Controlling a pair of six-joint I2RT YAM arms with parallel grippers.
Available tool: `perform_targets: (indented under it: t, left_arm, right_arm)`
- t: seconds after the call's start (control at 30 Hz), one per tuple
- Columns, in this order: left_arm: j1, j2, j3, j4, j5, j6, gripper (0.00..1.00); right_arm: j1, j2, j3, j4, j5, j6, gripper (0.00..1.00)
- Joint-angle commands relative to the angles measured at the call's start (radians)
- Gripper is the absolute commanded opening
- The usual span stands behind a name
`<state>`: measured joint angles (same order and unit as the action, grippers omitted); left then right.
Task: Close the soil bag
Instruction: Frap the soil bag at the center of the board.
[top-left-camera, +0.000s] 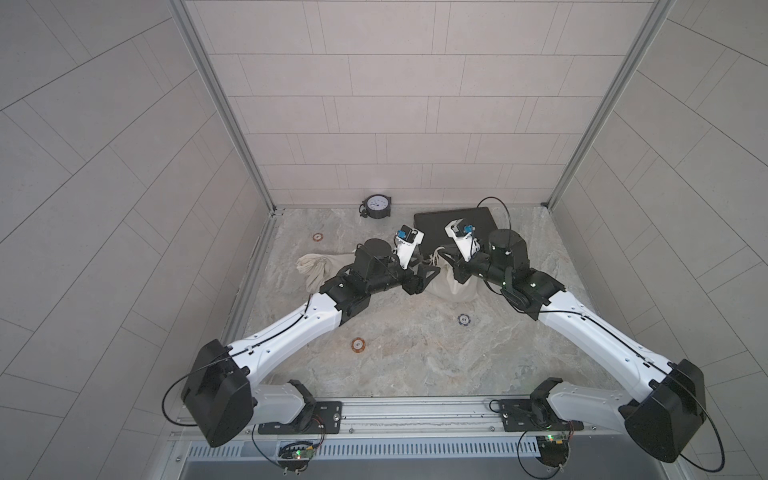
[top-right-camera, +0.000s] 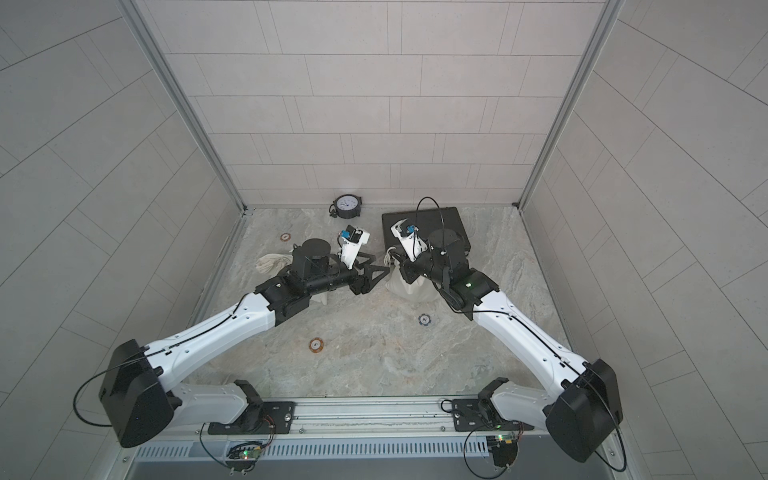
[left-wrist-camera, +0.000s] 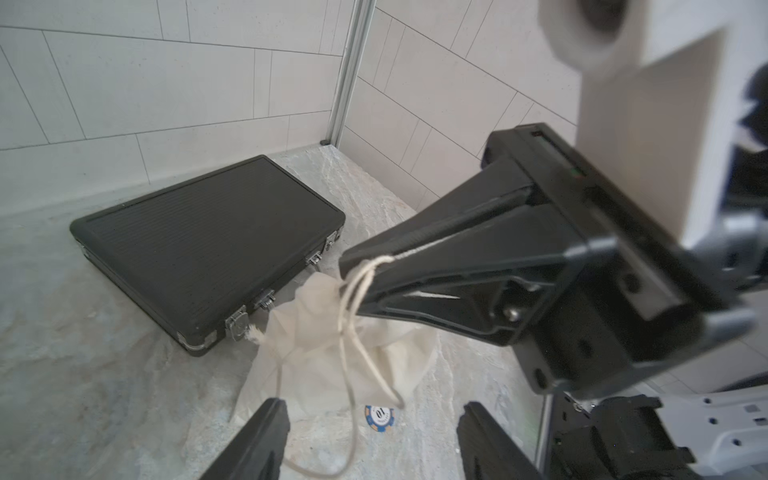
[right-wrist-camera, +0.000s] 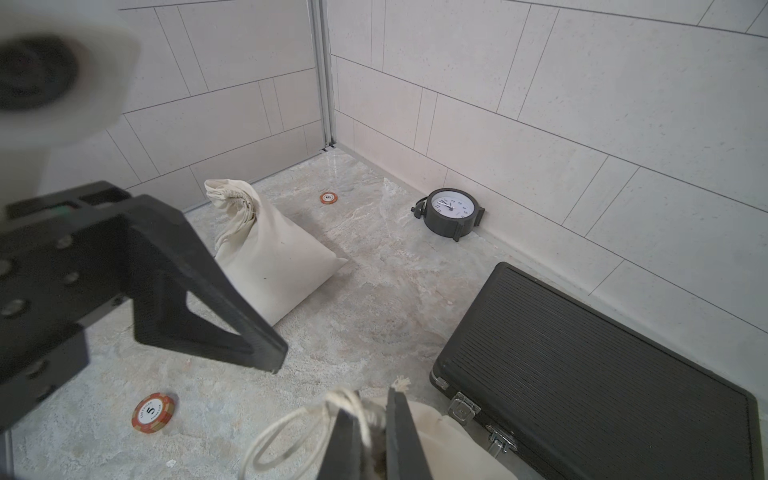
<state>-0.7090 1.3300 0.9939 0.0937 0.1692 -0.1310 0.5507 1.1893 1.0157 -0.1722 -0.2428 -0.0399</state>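
Two big black arm housings (top-left-camera: 216, 390) loom closest to me; past them both tools meet mid-table.

Beyond the silver base rail (top-left-camera: 415, 409) I see an orange-and-white poker chip (top-left-camera: 358, 345) on the grey marbled tabletop (top-left-camera: 415, 365). Next comes a blue-and-white poker chip (top-left-camera: 464, 319) just in front of the cream cloth soil bag (top-left-camera: 451, 289), which slumps close against the flat black ribbed case (top-left-camera: 430, 230). My right gripper (left-wrist-camera: 353, 270) is clamped tight on the bag's pale drawstring (right-wrist-camera: 345, 401) just above its top. My left gripper (left-wrist-camera: 372, 405) stands wide apart and grips nothing; slack cord hangs in the gap between its fingers. A second cream cloth bag (right-wrist-camera: 266, 257) sits off to the left, partly hidden under my left arm. Farthest back, a small round black clock (top-left-camera: 377, 205) rests by the wall.
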Motion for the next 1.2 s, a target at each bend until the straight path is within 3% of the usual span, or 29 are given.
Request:
perform_targets:
  t: [0.0,0.57,0.77,0.87,1.0,1.17]
  left_arm:
    - [0.001,0.032,-0.010,0.106,-0.042,0.081,0.65]
    - [0.002,0.161,0.077,0.128,0.033,0.177,0.46]
    - [0.003,0.126,0.057,0.103,-0.019,0.200,0.11]
    - [0.003,0.088,0.025,0.085,-0.062,0.209,0.02]
    - [0.004,0.015,-0.017,0.061,-0.117,0.213,0.00]
    - [0.003,-0.037,-0.022,0.014,-0.121,0.221,0.00]
  right_arm:
    - [0.010,-0.036,0.017,0.012,-0.040,0.015,0.00]
    - [0.011,-0.046,0.003,-0.010,-0.054,-0.008,0.00]
    - [0.011,-0.056,-0.014,-0.012,0.004,-0.026,0.00]
    - [0.009,-0.069,-0.028,-0.011,0.105,-0.032,0.00]
    - [0.008,-0.076,-0.054,-0.004,0.242,-0.051,0.00]
    - [0.008,-0.059,-0.057,-0.004,0.235,-0.057,0.01]
